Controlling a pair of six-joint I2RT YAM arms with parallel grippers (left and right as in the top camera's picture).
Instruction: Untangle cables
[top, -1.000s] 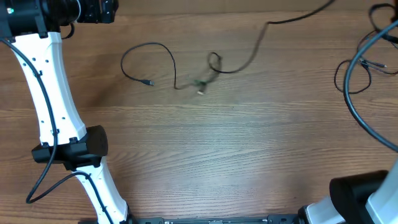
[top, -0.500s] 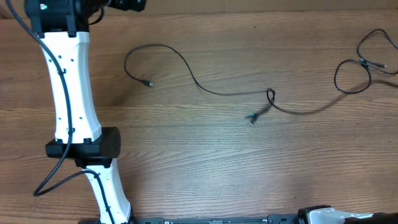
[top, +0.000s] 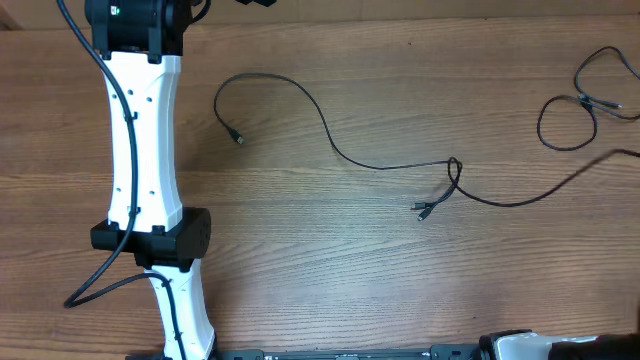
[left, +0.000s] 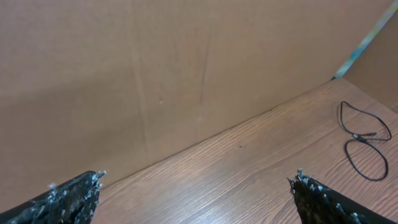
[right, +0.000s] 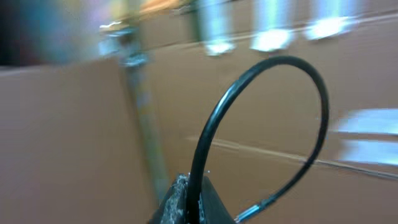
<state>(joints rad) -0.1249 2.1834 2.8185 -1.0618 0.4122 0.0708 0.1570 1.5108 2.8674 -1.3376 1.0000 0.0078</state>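
Observation:
One long thin black cable (top: 330, 140) lies stretched across the table. Its left plug (top: 238, 138) sits below a wide loop, there is a small knot (top: 455, 170) with a second plug (top: 421, 212) beside it, and the rest runs off the right edge. A second coiled cable (top: 568, 118) lies at the far right, also seen in the left wrist view as a cable (left: 364, 140). My left gripper (left: 198, 183) is wide open and empty, high over the table's back edge. My right gripper (right: 191, 190) is shut on a black cable (right: 261, 68) that arcs up over it to a silvery plug end (right: 252, 210).
The left arm's white link (top: 140, 130) stands over the table's left side, with its thick black wire (top: 95, 290) trailing at the bottom left. A brown cardboard wall (left: 155, 74) rises behind the table. The right arm's base (top: 530, 345) shows at the bottom right.
The long cable was dragged right and pulled out straighter; its knot moved from the middle toward the right. The left arm shifted right. The right arm left the overhead view.

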